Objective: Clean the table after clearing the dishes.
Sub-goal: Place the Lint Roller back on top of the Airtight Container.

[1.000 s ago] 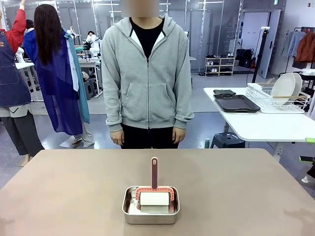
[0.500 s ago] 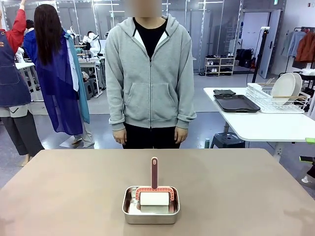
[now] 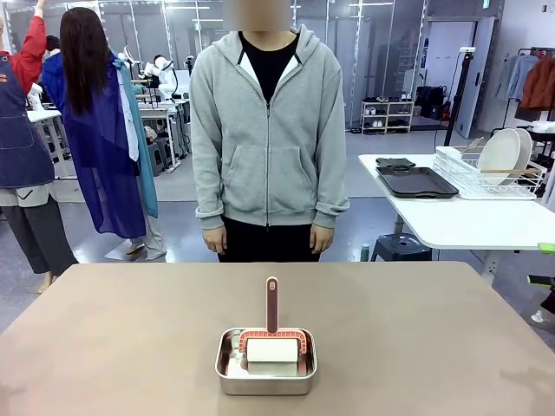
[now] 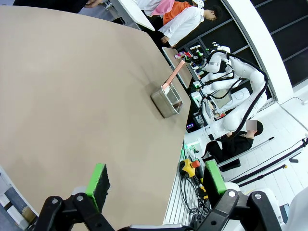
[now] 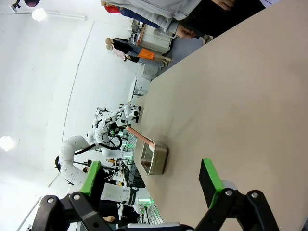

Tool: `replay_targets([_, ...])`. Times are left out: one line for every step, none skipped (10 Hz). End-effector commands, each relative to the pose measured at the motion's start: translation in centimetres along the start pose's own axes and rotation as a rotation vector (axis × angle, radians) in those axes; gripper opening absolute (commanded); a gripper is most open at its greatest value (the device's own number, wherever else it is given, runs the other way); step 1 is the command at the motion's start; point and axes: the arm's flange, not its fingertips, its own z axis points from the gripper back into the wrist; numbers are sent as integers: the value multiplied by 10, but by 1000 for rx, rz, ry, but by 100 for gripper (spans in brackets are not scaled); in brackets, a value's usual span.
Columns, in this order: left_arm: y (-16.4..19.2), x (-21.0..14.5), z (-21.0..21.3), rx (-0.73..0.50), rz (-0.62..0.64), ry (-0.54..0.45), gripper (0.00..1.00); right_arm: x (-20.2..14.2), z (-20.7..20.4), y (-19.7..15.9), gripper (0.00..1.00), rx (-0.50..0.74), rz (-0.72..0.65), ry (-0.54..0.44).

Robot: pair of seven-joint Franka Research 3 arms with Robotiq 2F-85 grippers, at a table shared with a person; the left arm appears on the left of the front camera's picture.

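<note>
- The taupe table (image 3: 113, 338) lies bare before me except for a steel pan (image 3: 265, 360) near my edge, holding a pink-handled roller (image 3: 272, 334).
- White plates (image 3: 503, 156) sit racked on the white side table (image 3: 468, 221).
- My left gripper (image 4: 156, 185) and right gripper (image 5: 151, 180) both gape, holding nothing.

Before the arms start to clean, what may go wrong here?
1. The roller lies in a steel pan with its handle sticking up; a poor grasp may tip or drag the pan.
2. The person stands close to the table's far edge, so a long sweep might reach their hands.
</note>
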Motion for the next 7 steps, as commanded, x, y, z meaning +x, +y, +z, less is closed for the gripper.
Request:
replay_targets([-7,-2,-1,7,7,-1,100,-1,1,1,100,4,12,20])
replay_targets([-7,-2,-1,7,7,-1,100,-1,1,1,100,4,12,20])
replay_targets([-7,-2,-1,7,7,-1,100,-1,1,1,100,4,12,20])
replay_targets([-7,-2,-1,7,7,-1,100,-1,1,1,100,4,12,20])
replay_targets([-7,-2,-1,7,7,-1,100,-1,1,1,100,4,12,20])
replay_targets([-7,-2,-1,7,7,-1,100,-1,1,1,100,4,12,20])
replay_targets([-7,-2,-1,7,7,-1,100,-1,1,1,100,4,12,20])
